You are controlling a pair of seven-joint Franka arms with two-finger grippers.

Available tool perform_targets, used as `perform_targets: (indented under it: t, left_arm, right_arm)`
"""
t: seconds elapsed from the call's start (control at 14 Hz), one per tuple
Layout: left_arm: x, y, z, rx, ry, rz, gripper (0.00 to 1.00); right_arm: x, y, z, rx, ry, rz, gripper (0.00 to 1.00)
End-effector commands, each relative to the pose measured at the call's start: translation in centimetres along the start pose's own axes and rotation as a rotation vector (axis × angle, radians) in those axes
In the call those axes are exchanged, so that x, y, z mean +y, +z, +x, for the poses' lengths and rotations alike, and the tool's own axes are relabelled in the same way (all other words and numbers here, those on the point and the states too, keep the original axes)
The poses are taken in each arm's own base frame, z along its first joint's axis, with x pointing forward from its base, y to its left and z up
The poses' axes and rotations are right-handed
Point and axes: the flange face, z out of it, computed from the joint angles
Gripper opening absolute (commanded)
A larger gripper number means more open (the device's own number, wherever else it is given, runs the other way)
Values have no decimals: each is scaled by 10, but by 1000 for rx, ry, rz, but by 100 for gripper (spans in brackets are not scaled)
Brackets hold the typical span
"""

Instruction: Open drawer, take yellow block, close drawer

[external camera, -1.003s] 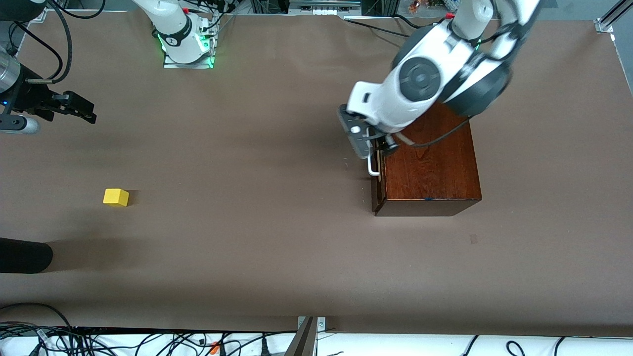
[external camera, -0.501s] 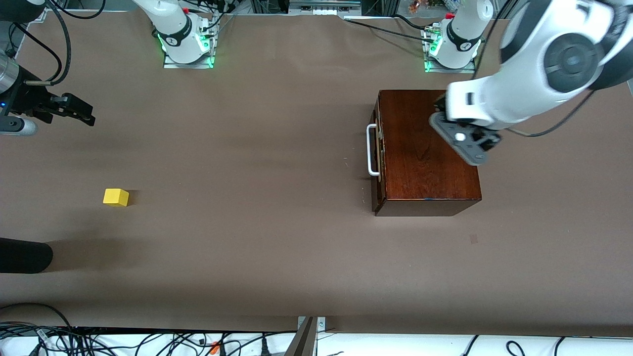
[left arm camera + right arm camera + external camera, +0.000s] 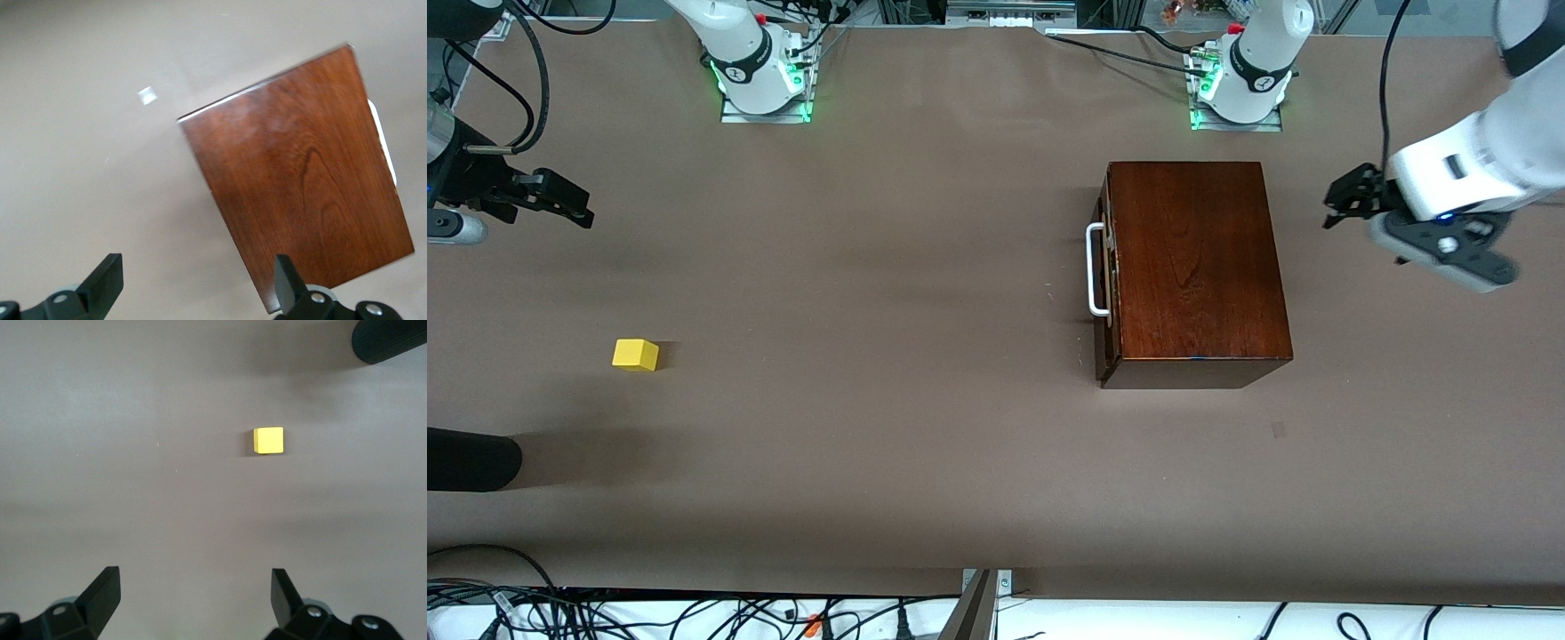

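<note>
While the front view takes in the whole table (image 3: 925,462), only the wrist views show the finger gaps straight on. Drawer (image 3: 1104,271) sits shut, flush w/ the dark wooden box (image 3: 1192,267); its white handle (image 3: 1094,271) faces the right arm's end of the table. Box stands toward the left arm's end.

Yellow block (image 3: 636,355) lies on bare table, well apart from the box, toward the right arm's end and nearer the front camera than the box handle. Nothing touching it.

Left gripper (image 3: 1343,197) hangs in the air over bare table beside the box, on the side away from the handle. Left wrist view: fingers (image 3: 107,283) spread wide, nothing between them; box top and a sliver of white handle (image 3: 383,140) show past them, plus a small pale mark (image 3: 147,95) on the table that the front view barely gives.

Right gripper (image 3: 560,200) sits at the table edge at the right arm's end, up in the air. Right wrist view: gripper (image 3: 193,600) w/ fingers wide apart, empty, block (image 3: 268,441) on the table below, not between the fingers. Same view catches a black rounded object (image 3: 390,340) near the block; front view has it at the table edge (image 3: 471,458), nearer the camera than the block.
</note>
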Motion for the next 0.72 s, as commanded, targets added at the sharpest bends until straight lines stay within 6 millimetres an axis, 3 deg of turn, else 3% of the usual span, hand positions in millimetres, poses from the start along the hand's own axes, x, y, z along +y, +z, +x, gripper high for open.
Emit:
perform_targets:
  t: [0.0, 0.36, 0.64]
  left_arm:
    - [-9, -11, -37, 38, -207, 8, 100]
    - [-35, -4, -37, 126, -297, 21, 100]
    - [-34, -6, -31, 115, -295, 19, 100]
  right_arm:
    - [2, -7, 0, 4, 15, 0, 100]
    - [1, -6, 0, 0, 9, -1, 100]
    - [1, -5, 1, -2, 11, 1, 100]
